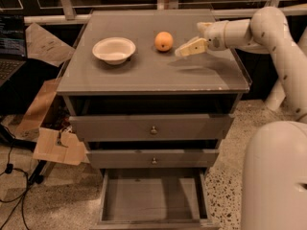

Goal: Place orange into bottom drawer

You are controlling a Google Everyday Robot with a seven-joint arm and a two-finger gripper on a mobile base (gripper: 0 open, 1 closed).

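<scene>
The orange [164, 40] sits on the grey cabinet top [144, 73], right of a white bowl [114, 50]. My gripper [183, 50] hovers just right of the orange, a small gap away, its cream fingers pointing left toward it and holding nothing. The white arm reaches in from the right. The bottom drawer [152, 198] is pulled out below, a shallow grey tray with a bare floor.
Two shut grey drawers with small knobs [153, 130] sit above the open one. Cardboard pieces [57, 145] and cables lie on the floor at left. A laptop [10, 47] stands at far left. The robot's white body [276, 176] fills the lower right.
</scene>
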